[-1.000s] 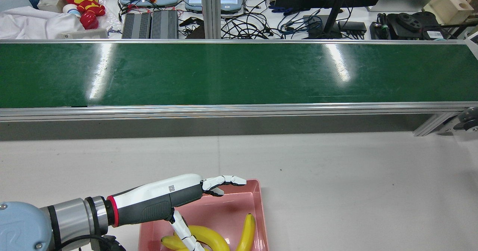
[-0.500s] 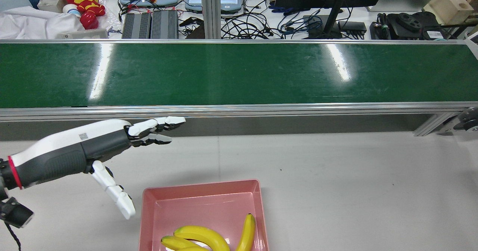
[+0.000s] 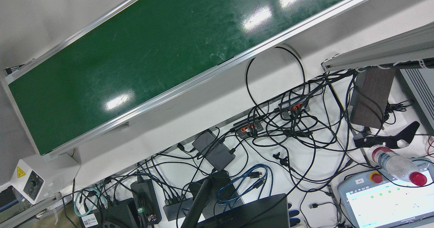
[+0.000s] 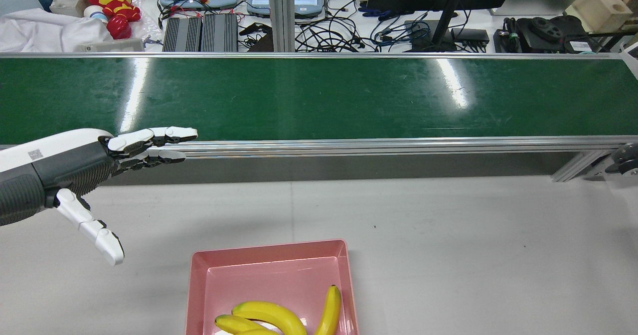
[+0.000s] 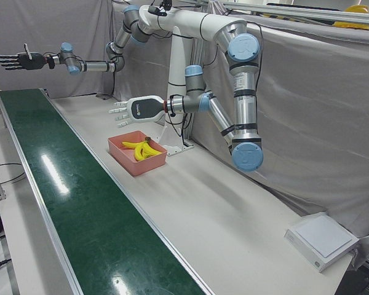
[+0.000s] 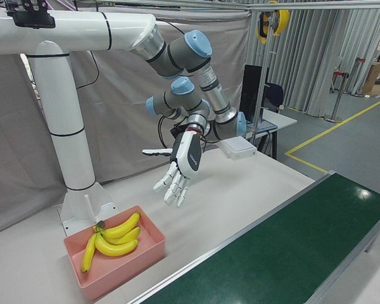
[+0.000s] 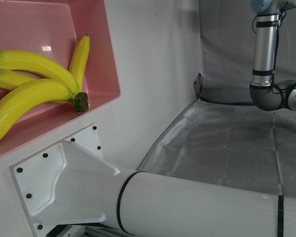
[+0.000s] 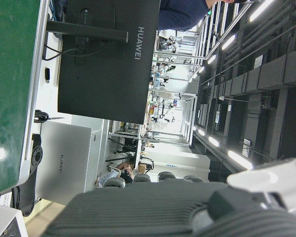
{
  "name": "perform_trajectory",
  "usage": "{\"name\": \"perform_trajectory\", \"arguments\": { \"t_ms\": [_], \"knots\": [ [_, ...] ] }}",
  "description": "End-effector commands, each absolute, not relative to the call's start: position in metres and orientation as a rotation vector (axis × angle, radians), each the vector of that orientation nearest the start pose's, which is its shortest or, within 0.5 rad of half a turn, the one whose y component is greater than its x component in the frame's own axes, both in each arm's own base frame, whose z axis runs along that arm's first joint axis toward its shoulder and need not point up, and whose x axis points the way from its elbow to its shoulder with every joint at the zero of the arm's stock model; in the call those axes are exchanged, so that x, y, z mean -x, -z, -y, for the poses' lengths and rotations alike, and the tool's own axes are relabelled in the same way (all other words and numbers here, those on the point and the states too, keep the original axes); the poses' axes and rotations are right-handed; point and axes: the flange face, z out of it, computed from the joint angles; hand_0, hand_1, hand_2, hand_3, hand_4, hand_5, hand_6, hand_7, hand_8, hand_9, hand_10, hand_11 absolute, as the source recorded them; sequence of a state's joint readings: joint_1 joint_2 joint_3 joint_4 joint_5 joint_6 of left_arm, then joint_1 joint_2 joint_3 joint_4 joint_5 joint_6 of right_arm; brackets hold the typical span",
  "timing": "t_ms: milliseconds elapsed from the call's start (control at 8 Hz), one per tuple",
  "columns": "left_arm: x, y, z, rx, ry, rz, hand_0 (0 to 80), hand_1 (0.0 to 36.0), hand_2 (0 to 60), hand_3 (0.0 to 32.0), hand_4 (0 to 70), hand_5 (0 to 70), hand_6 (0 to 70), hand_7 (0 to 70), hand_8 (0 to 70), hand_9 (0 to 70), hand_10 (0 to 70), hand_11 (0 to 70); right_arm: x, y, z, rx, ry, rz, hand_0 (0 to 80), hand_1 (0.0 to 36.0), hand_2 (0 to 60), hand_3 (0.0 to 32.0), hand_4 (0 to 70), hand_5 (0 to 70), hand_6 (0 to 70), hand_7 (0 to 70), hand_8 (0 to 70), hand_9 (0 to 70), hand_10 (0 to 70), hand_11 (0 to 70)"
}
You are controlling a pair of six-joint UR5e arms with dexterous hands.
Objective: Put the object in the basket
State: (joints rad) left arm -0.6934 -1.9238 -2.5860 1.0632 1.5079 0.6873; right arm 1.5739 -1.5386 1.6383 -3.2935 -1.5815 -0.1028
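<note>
A bunch of yellow bananas [image 4: 269, 315] lies in the pink basket [image 4: 279, 277] at the near edge of the table. My left hand [image 4: 94, 168] is open and empty. It hovers to the left of the basket, fingers stretched toward the rail of the green conveyor belt [image 4: 319, 98]. It also shows in the right-front view [image 6: 185, 158], above the table beside the basket [image 6: 123, 269] with the bananas [image 6: 114, 240]. The left hand view looks down on the bananas [image 7: 34, 94]. My right hand [image 5: 15, 60] is open, held high and far from the basket [image 5: 130, 163].
The belt [image 5: 80, 203] runs the table's full length beyond the basket and carries nothing. The white arm pedestal [image 7: 79, 197] stands right behind the basket. A white box [image 5: 323, 239] sits at the table's far end. Monitors and cables [image 3: 271, 136] lie beyond the belt.
My left hand has moved from above the basket up and to the left toward the belt rail, still open and empty. The bananas stay in the basket.
</note>
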Motion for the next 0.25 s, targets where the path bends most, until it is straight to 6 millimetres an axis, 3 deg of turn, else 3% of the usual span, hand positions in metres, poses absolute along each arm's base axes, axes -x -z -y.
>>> {"name": "perform_trajectory", "arguments": {
  "t_ms": [0, 125],
  "knots": [
    [-0.1546, -0.2429, 0.3452, 0.114, 1.178, -2.072, 50.9, 13.0, 1.4, 0.0, 14.3, 30.2, 6.5, 16.9, 15.7, 19.6, 10.5, 16.5, -0.1338, -0.653, 0.4978, 0.105, 2.335, -2.217, 0.0, 0.0, 0.0, 0.0, 0.0, 0.0, 0.0, 0.0, 0.0, 0.0, 0.0, 0.0],
    [-0.1527, -0.2438, 0.3464, 0.109, 1.184, -2.071, 50.4, 12.2, 2.4, 0.0, 19.2, 31.9, 8.0, 18.1, 16.9, 21.4, 11.6, 18.0, -0.1338, -0.6523, 0.4979, 0.105, 2.333, -2.219, 0.0, 0.0, 0.0, 0.0, 0.0, 0.0, 0.0, 0.0, 0.0, 0.0, 0.0, 0.0]
  ]
}}
